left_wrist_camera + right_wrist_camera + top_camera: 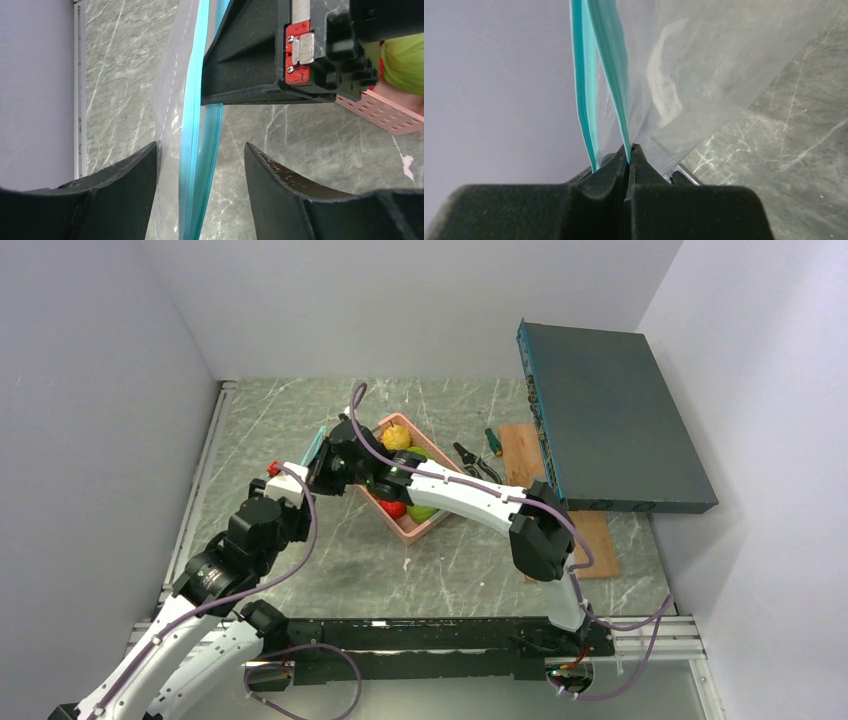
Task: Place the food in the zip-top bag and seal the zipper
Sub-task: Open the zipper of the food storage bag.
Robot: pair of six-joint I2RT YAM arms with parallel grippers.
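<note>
The zip-top bag (704, 65) hangs clear and floppy above the table, its mouth parted. My right gripper (629, 147) is shut on one lip of the teal zipper (616, 75); the other lip hangs free beside it. My left gripper (201, 146) is open, and both teal zipper strips (200, 150) run between its fingers without being pinched. In the top view the two grippers, left (297, 472) and right (325, 455), meet at the zipper (316, 444), left of the basket. The food lies in the pink basket: a yellow piece (395, 437), green pieces (421, 512) and a red piece (393, 508).
The pink slotted basket (432, 526) stands mid-table, and its corner shows in the left wrist view (390, 112). A wooden board (600, 540) with a dark teal box (610, 420) above it lies at the right. Small tools (478, 460) lie beside the board. Walls close in left and back.
</note>
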